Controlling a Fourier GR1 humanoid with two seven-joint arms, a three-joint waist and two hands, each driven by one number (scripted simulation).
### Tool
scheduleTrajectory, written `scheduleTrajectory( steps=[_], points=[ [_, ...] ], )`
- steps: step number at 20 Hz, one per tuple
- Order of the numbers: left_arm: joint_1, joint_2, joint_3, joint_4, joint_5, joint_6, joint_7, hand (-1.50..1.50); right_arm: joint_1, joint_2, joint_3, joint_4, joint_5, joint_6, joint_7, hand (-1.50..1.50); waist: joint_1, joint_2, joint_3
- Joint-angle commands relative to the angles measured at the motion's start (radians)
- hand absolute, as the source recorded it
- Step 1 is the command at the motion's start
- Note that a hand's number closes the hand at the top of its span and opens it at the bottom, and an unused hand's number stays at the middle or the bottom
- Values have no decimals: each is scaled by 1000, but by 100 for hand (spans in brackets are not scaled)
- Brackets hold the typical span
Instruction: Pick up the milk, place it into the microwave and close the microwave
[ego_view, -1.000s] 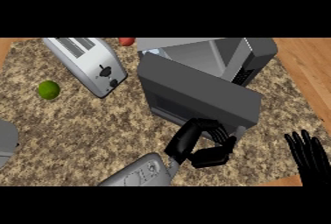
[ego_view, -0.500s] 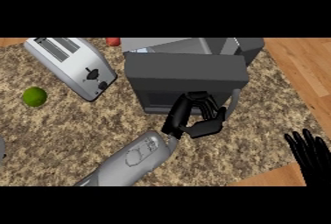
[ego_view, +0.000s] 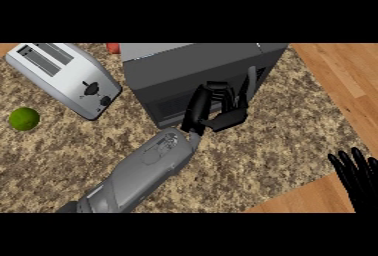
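The dark grey microwave (ego_view: 199, 62) stands at the back middle of the counter. Its door (ego_view: 171, 107) lies nearly flat against the body, front window facing me. My left hand (ego_view: 220, 111) rests against the door's right part, fingers (ego_view: 225, 90) curled toward the thumb by the handle and holding nothing. The grey left forearm (ego_view: 148, 167) runs in from the lower left. The milk shows nowhere in this view. My right hand (ego_view: 358, 175) rests open at the lower right edge, fingers up.
A silver toaster (ego_view: 66, 77) lies at the back left, with a green lime (ego_view: 23, 118) in front of it. A small red thing (ego_view: 112, 47) peeks out beside the microwave. The stone counter (ego_view: 244, 155) ends at a wooden strip (ego_view: 332, 75) on the right.
The microwave door has swung from wide open to nearly shut, with my left hand moving away from me against it. The right hand has stayed where it was.
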Motion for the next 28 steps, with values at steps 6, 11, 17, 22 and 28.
scheduleTrajectory(
  steps=[6, 11, 17, 22, 28],
  points=[
    [-69, 0, 50, 83, 80, -3, -72, 150, 18, -31, -3, -72, -66, 49, 14, -150, -38, 6, 2],
    [-77, 0, 38, 95, 102, 8, -100, 150, 15, -58, -11, -91, -103, 65, 39, -150, -46, 10, 3],
    [-77, 0, 36, 113, 123, 7, -139, 150, 18, -76, -17, -129, -119, 69, 54, -150, -50, 12, 3],
    [-82, 0, 32, 118, 139, 24, -164, 150, 25, -90, -34, -149, -148, 76, 59, -150, -65, 13, 5],
    [-76, 0, 34, 130, 161, 26, -190, 150, 49, -95, -27, -164, -202, 92, 79, -150, -62, 21, 5]
  ],
)
